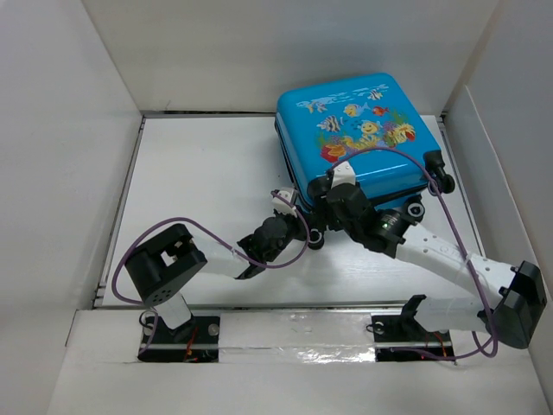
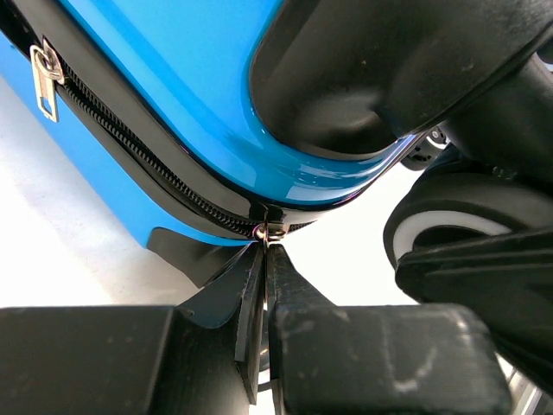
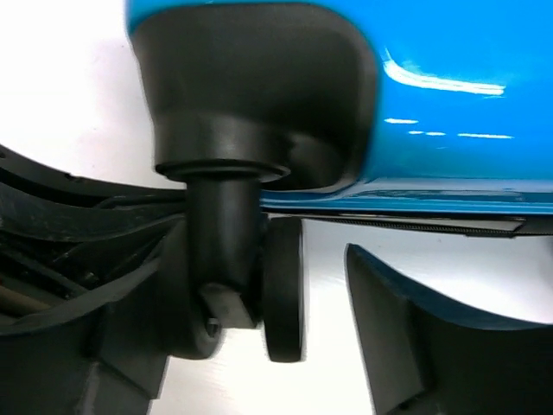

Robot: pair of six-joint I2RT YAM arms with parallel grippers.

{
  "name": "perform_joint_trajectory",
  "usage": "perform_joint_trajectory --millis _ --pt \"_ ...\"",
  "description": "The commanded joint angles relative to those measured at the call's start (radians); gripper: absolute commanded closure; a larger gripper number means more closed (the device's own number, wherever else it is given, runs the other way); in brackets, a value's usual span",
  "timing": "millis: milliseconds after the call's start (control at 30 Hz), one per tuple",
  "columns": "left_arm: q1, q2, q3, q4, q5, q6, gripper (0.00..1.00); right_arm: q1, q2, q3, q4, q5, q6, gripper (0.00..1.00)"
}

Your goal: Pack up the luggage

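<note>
The luggage (image 1: pixel 354 130) is a bright-blue hard-shell suitcase with a fish print, lying flat and shut at the back right. My left gripper (image 1: pixel 296 209) is at its near left corner. In the left wrist view the left gripper (image 2: pixel 264 251) is shut on a metal zipper pull (image 2: pixel 270 232) on the black zipper (image 2: pixel 130 134). A second pull (image 2: pixel 43 78) hangs further along. My right gripper (image 1: pixel 321 212) is open beside it. In the right wrist view the right gripper (image 3: pixel 268 285) straddles a black wheel (image 3: pixel 285 290), its right finger (image 3: pixel 415 337) apart from the wheel.
White walls (image 1: pixel 69 130) box in the white table (image 1: pixel 207 173) on the left, back and right. Two more suitcase wheels (image 1: pixel 416 210) stick out on the near right side. Purple cables (image 1: pixel 436 199) loop over both arms.
</note>
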Motion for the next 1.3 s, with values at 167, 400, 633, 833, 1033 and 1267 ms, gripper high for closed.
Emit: perform_joint_trajectory --millis 167,400,633,833,1033,1267 --pt "0.029 -0.045 -0.015 0.108 -0.046 0.009 1.00 0.009 0.083 0.092 -0.058 0.102 -0.034 0.47" --pt "0.029 -0.059 -0.018 0.065 -0.093 0.040 1.00 0.018 0.081 0.084 -0.057 0.110 -0.047 0.95" --pt "0.048 -0.126 -0.049 -0.102 -0.210 0.103 1.00 0.018 0.041 0.052 -0.096 0.124 -0.074 1.00" --pt "0.116 -0.148 -0.069 -0.156 -0.270 0.138 1.00 0.018 0.012 0.033 -0.115 0.093 -0.076 1.00" --pt "0.248 -0.084 -0.008 -0.141 -0.202 0.166 1.00 0.018 -0.004 0.012 -0.097 0.041 -0.081 1.00" --pt "0.382 0.050 0.193 -0.176 -0.110 0.147 1.00 0.027 0.018 -0.017 -0.075 -0.034 -0.073 1.00"
